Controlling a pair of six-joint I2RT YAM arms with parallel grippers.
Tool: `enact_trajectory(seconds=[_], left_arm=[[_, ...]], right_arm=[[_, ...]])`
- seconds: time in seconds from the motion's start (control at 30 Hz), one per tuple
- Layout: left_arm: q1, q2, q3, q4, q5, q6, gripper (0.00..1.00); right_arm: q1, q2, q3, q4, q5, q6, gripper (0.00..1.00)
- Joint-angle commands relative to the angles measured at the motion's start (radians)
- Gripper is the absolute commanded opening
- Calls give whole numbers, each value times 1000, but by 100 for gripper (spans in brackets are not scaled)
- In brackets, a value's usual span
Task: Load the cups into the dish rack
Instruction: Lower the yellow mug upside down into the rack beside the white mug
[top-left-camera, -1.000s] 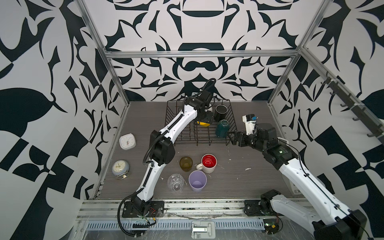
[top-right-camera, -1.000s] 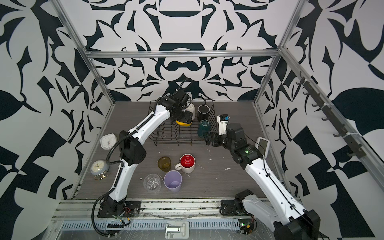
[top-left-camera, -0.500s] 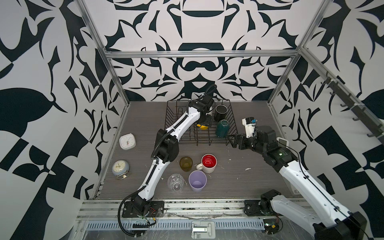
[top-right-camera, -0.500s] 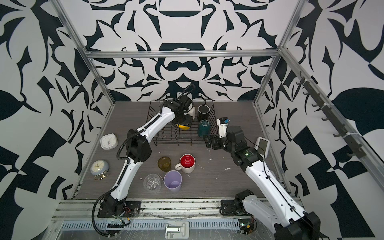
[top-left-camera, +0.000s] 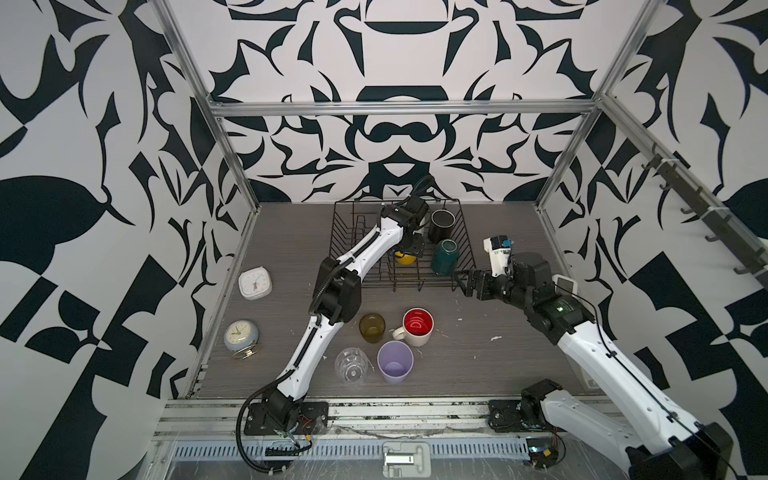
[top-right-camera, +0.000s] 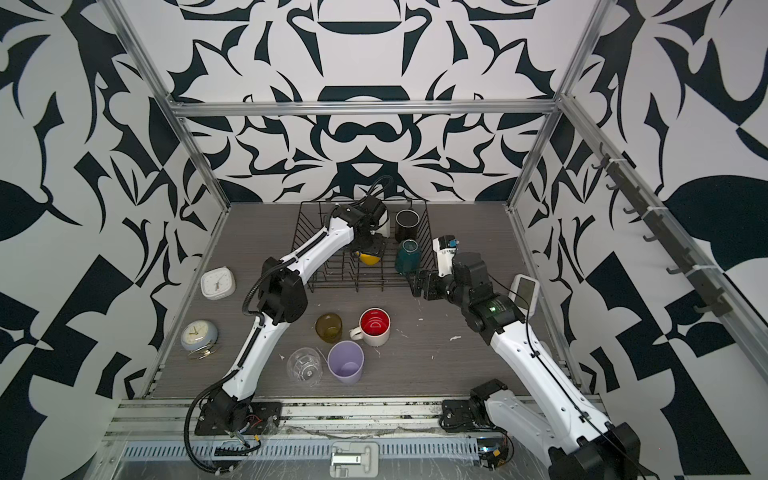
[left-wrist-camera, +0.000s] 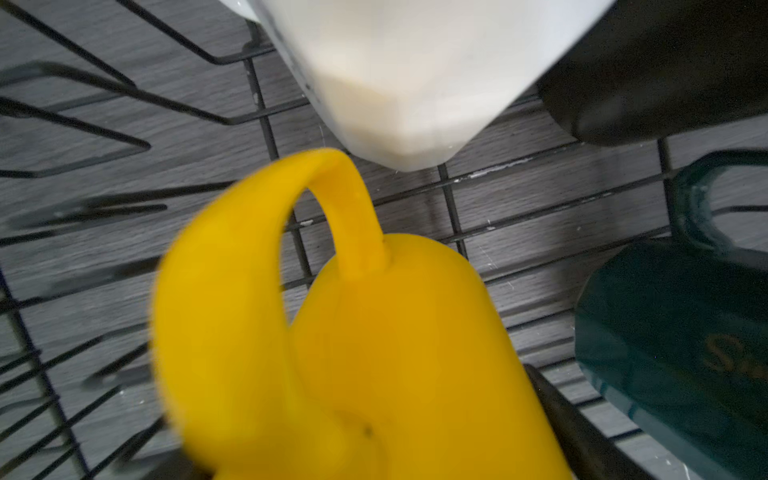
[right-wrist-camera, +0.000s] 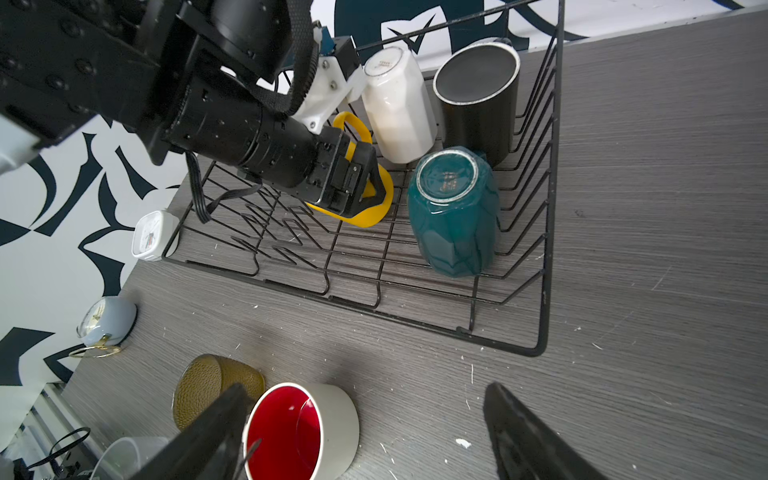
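Note:
The black wire dish rack (top-left-camera: 415, 284) (top-right-camera: 365, 287) (right-wrist-camera: 415, 321) stands at the back. Upside down in it are a white mug (right-wrist-camera: 397, 112), a black mug (top-left-camera: 441, 224) (right-wrist-camera: 478, 104) and a teal mug (top-left-camera: 444, 257) (right-wrist-camera: 453, 212). My left gripper (top-left-camera: 410, 248) (top-right-camera: 372, 246) (right-wrist-camera: 370, 187) reaches into the rack, shut across a tilted yellow mug (top-left-camera: 405, 260) (left-wrist-camera: 395, 332) (right-wrist-camera: 361, 218). On the table in front stand an amber glass (top-left-camera: 372, 327), a red-inside white mug (top-left-camera: 417, 326) (right-wrist-camera: 299, 432), a lilac tumbler (top-left-camera: 395, 361) and a clear glass (top-left-camera: 351, 365). My right gripper (top-left-camera: 462, 282) (right-wrist-camera: 365, 390) hovers open and empty by the rack's front right corner.
A square white clock (top-left-camera: 255, 282) and a round pale-blue alarm clock (top-left-camera: 241, 336) sit along the left wall. A small white device (top-left-camera: 564, 284) leans at the right wall behind my right arm. Upright prongs (right-wrist-camera: 266, 245) fill the rack's left half.
My left arm's elbow has swung right, and its gripper has shifted slightly forward in the rack with the yellow mug. The right gripper has dipped a little.

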Motion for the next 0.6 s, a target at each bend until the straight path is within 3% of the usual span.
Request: enact_trajectory(seconds=[0.0,0.13,0.2,0.57], left_arm=[[-1,24,32,0,-12,-19,41],[-1,21,26,5,-13,-18,70],[-1,12,18,12,-10,-13,77],[-1,-48,-42,67,4,-4,100]], right_arm=[[-5,-16,2,33,-10,6,91],[-5,-16,2,32,-9,6,91],[-6,-14,3,32,-8,5,91],[-6,-9,10,32,-16,7,91]])
